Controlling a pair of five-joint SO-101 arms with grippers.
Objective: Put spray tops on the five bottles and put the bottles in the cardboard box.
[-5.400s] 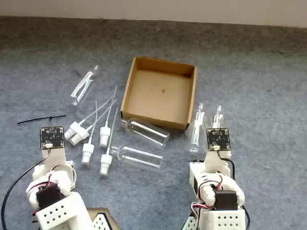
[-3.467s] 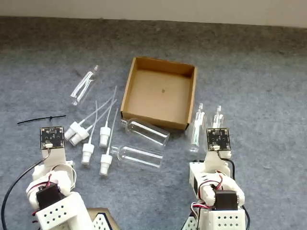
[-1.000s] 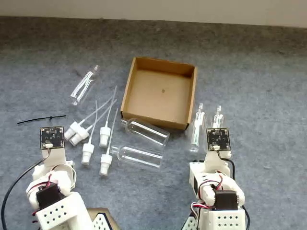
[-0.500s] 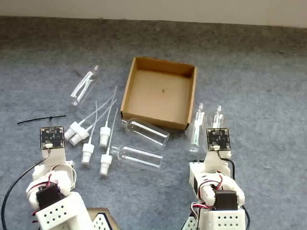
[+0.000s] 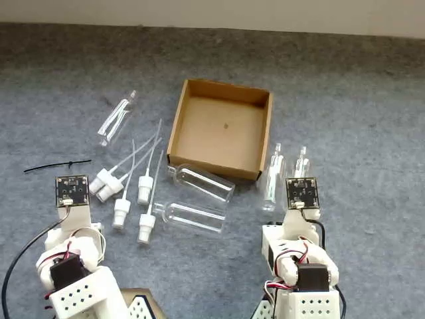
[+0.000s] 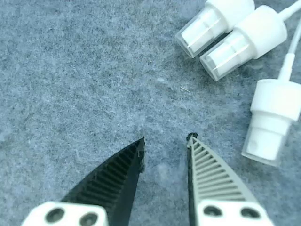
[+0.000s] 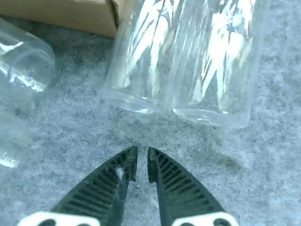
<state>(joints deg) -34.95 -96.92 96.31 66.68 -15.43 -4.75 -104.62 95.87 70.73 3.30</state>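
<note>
Felt surface (image 5: 358, 100): box (image 5: 219, 133) empty; tops (image 5: 145, 189) left of box, bottles (image 5: 202, 183) flat around it, likely for reach. Left hand (image 6: 164, 141) narrow; right hand (image 7: 142, 155) closed, empty.

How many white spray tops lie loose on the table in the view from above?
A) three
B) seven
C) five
C: five spray tops can be counted. They lie in a group on the grey table, to one side of the cardboard box.
</note>
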